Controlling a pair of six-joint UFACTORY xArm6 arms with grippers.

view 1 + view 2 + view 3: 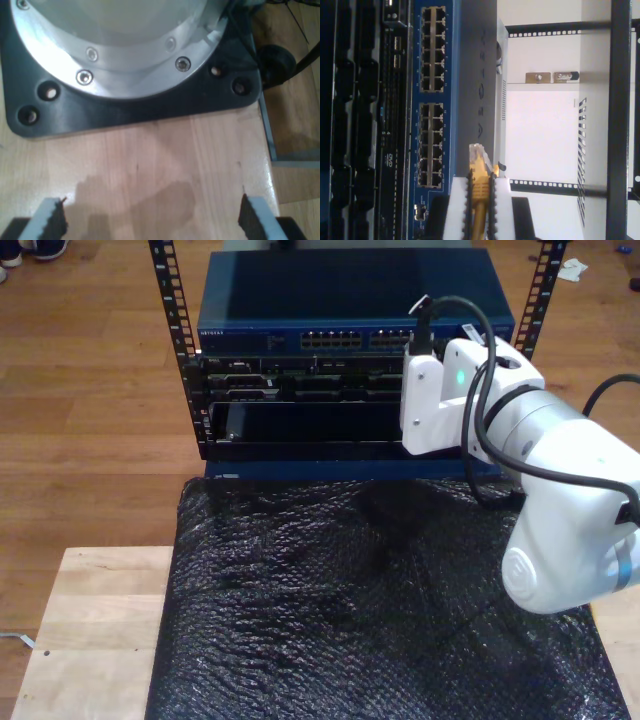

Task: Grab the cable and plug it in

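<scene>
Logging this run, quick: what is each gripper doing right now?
My first gripper: open, holding nothing, above the wooden table.
My second gripper: closed on the cable, facing the switch.

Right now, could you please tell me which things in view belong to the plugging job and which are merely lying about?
For the job:
- cable, held in my second gripper
- blue switch with its ports

Just about:
- black bubble wrap
- wooden table
- my first gripper, open

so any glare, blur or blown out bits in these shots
First wrist view: soft focus, glare on the metal arm base flange. Second wrist view: the white background is blown out, the cable plug is slightly blurred. Exterior view: dim, with sheen on the black bubble wrap.
</scene>
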